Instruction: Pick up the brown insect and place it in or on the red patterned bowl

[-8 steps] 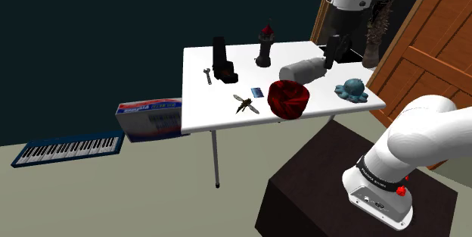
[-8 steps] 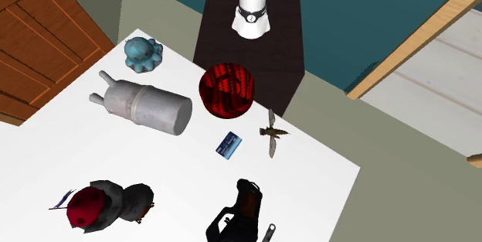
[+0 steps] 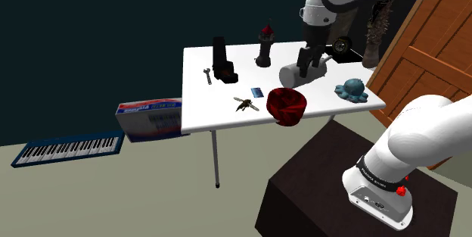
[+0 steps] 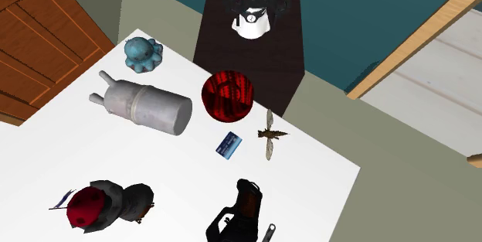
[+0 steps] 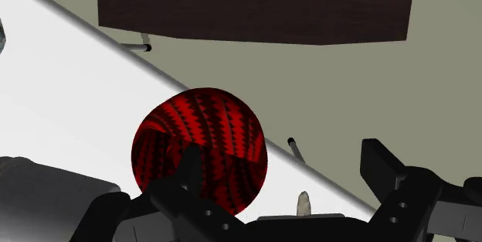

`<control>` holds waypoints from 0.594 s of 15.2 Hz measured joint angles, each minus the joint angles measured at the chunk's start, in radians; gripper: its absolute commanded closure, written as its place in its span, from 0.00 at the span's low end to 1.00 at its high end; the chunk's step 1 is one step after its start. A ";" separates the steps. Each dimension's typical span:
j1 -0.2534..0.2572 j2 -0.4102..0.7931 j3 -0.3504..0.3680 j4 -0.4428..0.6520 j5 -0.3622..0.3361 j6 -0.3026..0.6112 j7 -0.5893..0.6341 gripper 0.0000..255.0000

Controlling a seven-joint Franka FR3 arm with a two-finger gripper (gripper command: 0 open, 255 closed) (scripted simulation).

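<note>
Well, your tool [image 3: 306, 63] hung released and empty above the bowl [image 3: 287, 104], so you needed to carry it over the insect [image 3: 245, 105], lying on the surface [image 3: 203, 114] just beside the bowl, and lower it squarely astride the body.

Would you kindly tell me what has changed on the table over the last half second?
The arm swung toward the shoulder view's left, bringing the open gripper over the table by the grey canister; it holds nothing. The red patterned bowl shifted slightly and the brown insect turned a little in place. The blue octopus and the card stayed put.
</note>
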 measured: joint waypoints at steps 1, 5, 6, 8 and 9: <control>0.002 0.042 0.012 0.009 0.003 0.027 0.016 0.00; 0.006 0.191 0.050 0.044 0.002 0.122 0.072 0.00; 0.008 0.235 0.061 0.067 0.001 0.138 0.089 0.00; 0.008 0.311 0.075 0.090 -0.008 0.180 0.115 0.00; 0.008 0.355 0.082 0.111 -0.013 0.197 0.130 0.00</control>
